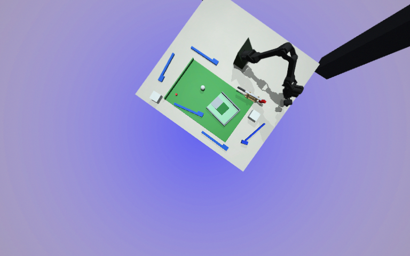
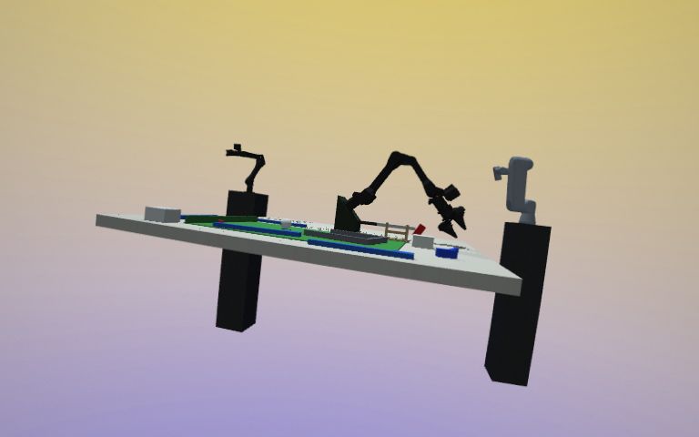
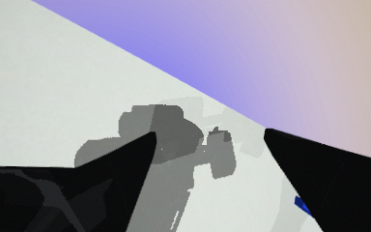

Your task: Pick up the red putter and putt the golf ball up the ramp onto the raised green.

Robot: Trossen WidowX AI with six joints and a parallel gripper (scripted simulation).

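The red putter (image 1: 262, 101) (image 2: 420, 228) lies on a small wooden rack (image 1: 251, 96) (image 2: 396, 231) beside the green mat (image 1: 184, 80), its red head toward the gripper's side. My gripper (image 2: 460, 232) (image 3: 209, 134) is open and empty, above the table beyond the putter's head. The white golf ball (image 1: 202, 87) (image 2: 286, 224) rests on the mat. The raised platform (image 1: 231, 113) stands on the mat, with a grey ramp (image 1: 216, 103) on the ball's side and a dark green square (image 1: 222, 108). The putter is out of the wrist view.
Several blue putter-shaped bars lie around the mat, one (image 1: 188, 109) partly over its edge. A white block (image 1: 254, 115) (image 2: 422, 240) stands near the rack, another (image 1: 156, 96) (image 2: 162, 214) at the far corner. A green wall (image 1: 179, 79) borders the mat. A small red marker (image 1: 176, 94) is near it.
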